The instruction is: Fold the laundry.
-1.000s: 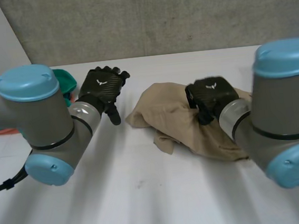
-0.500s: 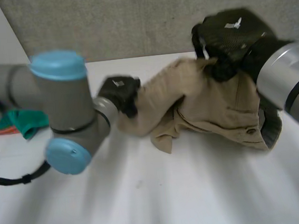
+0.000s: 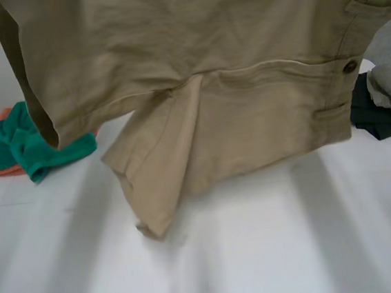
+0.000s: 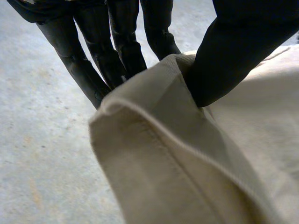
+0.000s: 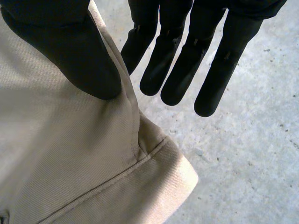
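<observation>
Change: you've hoisted the khaki garment (image 3: 196,84) from the table (image 3: 275,250) — it now hangs across the upper frame
Left hand (image 4: 233,46): thumb clamps the hem against straight fingers
Right hand (image 5: 60,42): thumb pins another edge, fingers straight
Meaning: probably spread — ready to lay flat

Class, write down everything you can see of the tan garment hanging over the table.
The tan garment looks like woven cotton twill, with stitched hems, a dark button and belt loops. It hangs spread and creased above the white table, one folded part drooping lowest. The left hand pinches a hemmed edge between thumb and fingers; the right hand pins another seamed edge under its thumb.
</observation>
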